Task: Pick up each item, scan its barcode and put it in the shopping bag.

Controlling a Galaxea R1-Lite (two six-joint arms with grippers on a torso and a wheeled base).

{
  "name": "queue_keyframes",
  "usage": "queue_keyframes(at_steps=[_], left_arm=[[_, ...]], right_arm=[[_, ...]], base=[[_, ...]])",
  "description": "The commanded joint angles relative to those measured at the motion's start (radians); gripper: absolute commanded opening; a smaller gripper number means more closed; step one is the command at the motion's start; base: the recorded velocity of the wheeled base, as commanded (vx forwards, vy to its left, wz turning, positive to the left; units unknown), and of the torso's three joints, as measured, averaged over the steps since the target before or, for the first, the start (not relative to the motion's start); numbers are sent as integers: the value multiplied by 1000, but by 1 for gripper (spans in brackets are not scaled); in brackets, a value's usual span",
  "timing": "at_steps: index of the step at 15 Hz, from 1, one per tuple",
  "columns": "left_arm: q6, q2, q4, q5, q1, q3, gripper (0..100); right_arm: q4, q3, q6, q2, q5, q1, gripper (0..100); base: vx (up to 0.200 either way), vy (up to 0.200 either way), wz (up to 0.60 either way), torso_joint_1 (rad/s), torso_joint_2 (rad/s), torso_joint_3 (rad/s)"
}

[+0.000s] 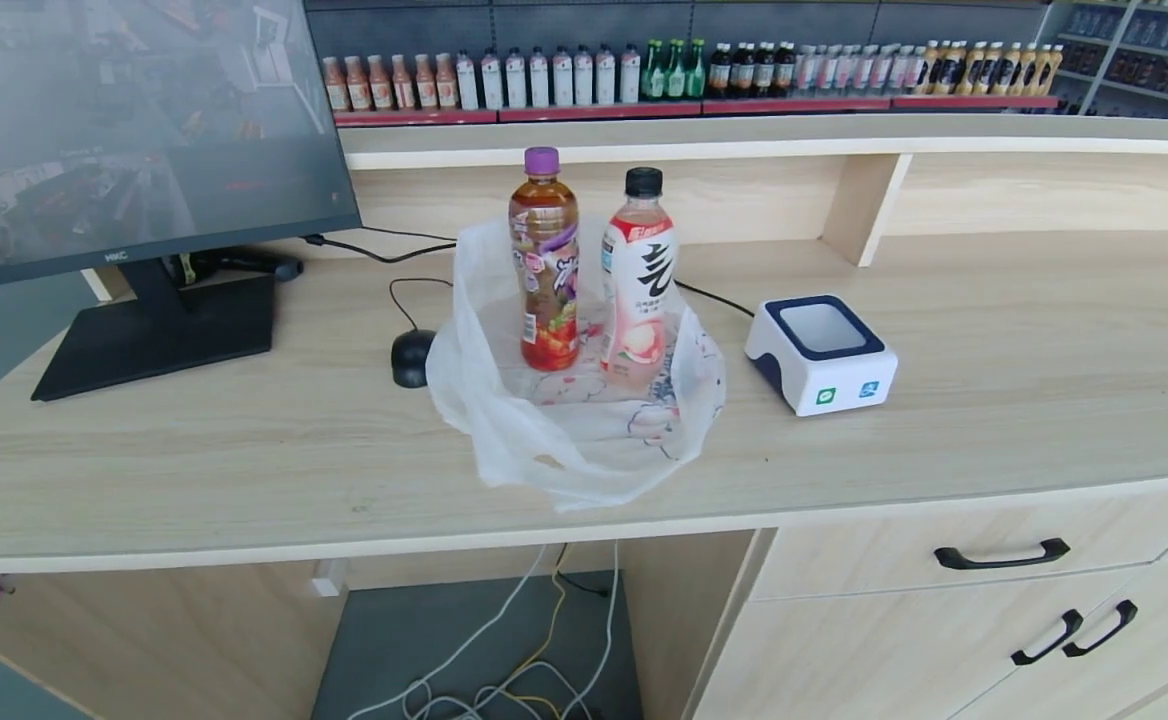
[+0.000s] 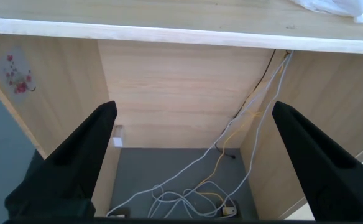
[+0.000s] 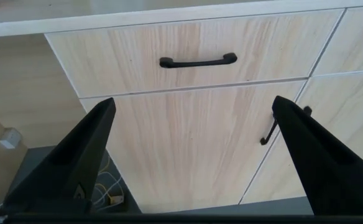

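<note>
**Desk:** Head camera?
**Me:** I see 2 upright bottles, the purple-capped bottle [image 1: 544, 270] and the black-capped bottle [image 1: 637, 285], in the slumped-open shopping bag [image 1: 564, 430] on the counter [image 1: 994, 400]. The scanner [image 1: 819, 352] is just right of them.
**Desk:** Left wrist?
**Me:** My left gripper [image 2: 194, 106] is at the counter edge, jaws wide apart and empty, facing cables [image 2: 188, 193].
**Desk:** Right wrist?
**Me:** My right gripper [image 3: 194, 101] faces a drawer handle [image 3: 197, 61], jaws wide, holding nothing.
</note>
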Motion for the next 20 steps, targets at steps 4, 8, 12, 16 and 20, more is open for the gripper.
queue_keyframes(at_steps=[4,8,12,16,20], left_arm=[[0,0,0,0,0,0,100],[0,0,0,0,0,0,100],[0,0,0,0,0,0,100],[0,0,0,0,0,0,100],[1,0,0,0,0,0,100]], right_arm=[[-1,0,-1,2,0,0,100],[-1,0,5,2,0,0,100],[-1,0,8,2,0,0,100],[-1,0,8,2,0,0,100],[-1,0,7,2,0,0,100]], base=[[0,-200,0,2,1,2],[0,-200,0,4,1,4],[0,-200,0,2,2,4],[0,-200,0,2,2,4],[0,-100,0,0,2,1]])
